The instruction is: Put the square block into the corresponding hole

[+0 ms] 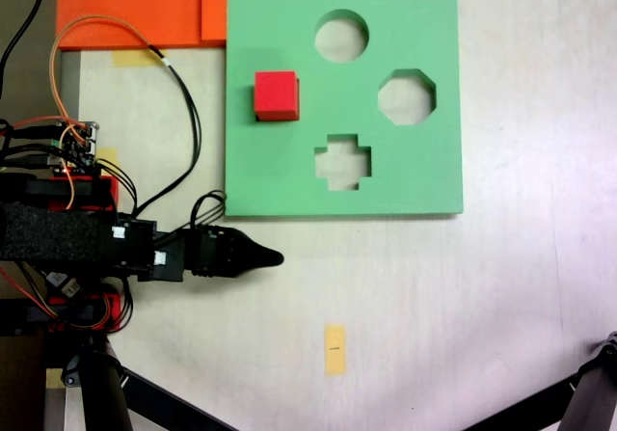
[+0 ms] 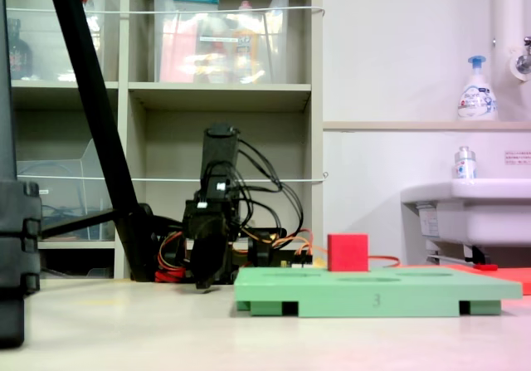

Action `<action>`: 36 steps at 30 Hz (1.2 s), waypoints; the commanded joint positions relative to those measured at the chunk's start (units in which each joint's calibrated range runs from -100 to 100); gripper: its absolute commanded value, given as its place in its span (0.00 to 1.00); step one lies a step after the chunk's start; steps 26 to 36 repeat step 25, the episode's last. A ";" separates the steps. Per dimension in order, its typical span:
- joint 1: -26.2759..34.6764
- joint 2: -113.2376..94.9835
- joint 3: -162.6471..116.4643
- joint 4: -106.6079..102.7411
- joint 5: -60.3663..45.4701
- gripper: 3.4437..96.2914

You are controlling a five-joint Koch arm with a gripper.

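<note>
red cube (image 1: 276, 95) sits on top of the board's square cutout; side view shows it protruding.

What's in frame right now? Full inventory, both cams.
block: 1, red, sitting on the board at its left part in the first exterior view, covering the spot where a fourth cutout would be; stands proud of the board in the second exterior view
board: 1, green, flat on the table
cutouts: 3 visible, round, octagonal, cross-shaped
foam sheets: 2, orange, top left of the first exterior view
tape tag: 1, yellow, on the table below the board
soap bottle: 1, white with blue pump, on a ledge above the sink
shelves: 1 unit, holding clear bins, behind the arm
gripper: 1, black, looks shut, off the board and clear of the block
</note>
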 commanded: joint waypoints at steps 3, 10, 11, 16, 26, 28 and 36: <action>1.81 -0.82 -0.98 -7.14 -0.24 0.50; 1.71 -0.82 -0.98 -8.01 -0.20 0.50; 1.71 -0.82 -0.98 -9.65 -0.24 0.50; 1.76 -0.82 -0.98 -12.54 -0.15 0.50; 1.76 -0.82 -0.98 -12.73 -0.15 0.50; 1.76 -0.82 -0.98 -12.73 -0.15 0.50; 1.76 -0.82 -0.98 -12.73 -0.15 0.50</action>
